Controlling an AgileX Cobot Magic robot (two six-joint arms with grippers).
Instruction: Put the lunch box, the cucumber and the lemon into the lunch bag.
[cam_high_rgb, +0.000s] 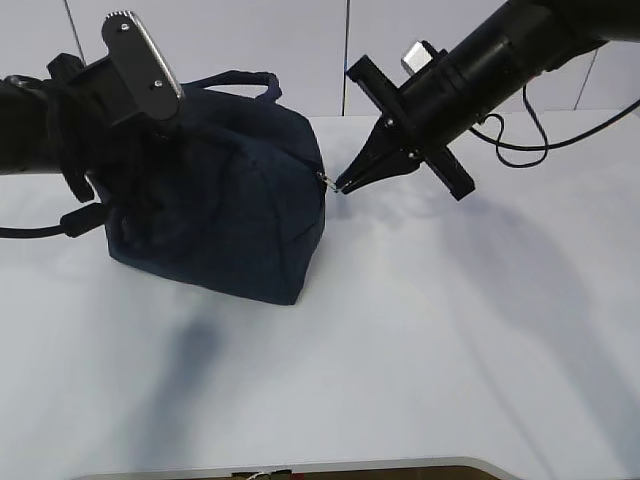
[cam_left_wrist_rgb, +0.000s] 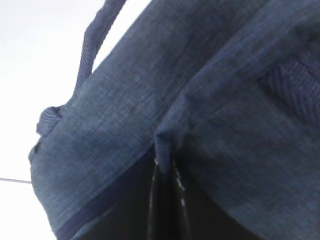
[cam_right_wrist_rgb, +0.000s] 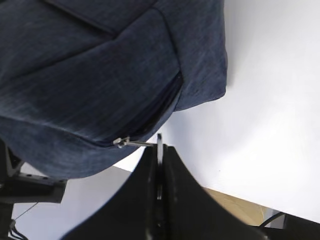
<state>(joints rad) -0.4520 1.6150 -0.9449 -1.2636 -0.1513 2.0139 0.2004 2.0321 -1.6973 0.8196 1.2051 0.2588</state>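
Note:
The dark navy lunch bag (cam_high_rgb: 225, 205) stands on the white table (cam_high_rgb: 420, 350) left of centre, its loop handle (cam_high_rgb: 240, 82) up at the back. My right gripper (cam_high_rgb: 342, 185) is shut on the silver ring pull (cam_right_wrist_rgb: 159, 142) of the zipper at the bag's right end; the wrist view shows the ring pinched between the black fingers (cam_right_wrist_rgb: 175, 175), with the zipper closed along the bag (cam_right_wrist_rgb: 100, 75). My left gripper (cam_left_wrist_rgb: 167, 172) is shut on a fold of the bag's fabric (cam_left_wrist_rgb: 165, 135) at its left end. The lunch box, cucumber and lemon are out of view.
The left arm (cam_high_rgb: 60, 120) lies against the bag's left side, with a cable (cam_high_rgb: 30, 233) trailing to the left. The right arm (cam_high_rgb: 480, 70) reaches in from the upper right, its cable (cam_high_rgb: 560, 135) looping behind. The table's front edge (cam_high_rgb: 300, 468) runs along the bottom.

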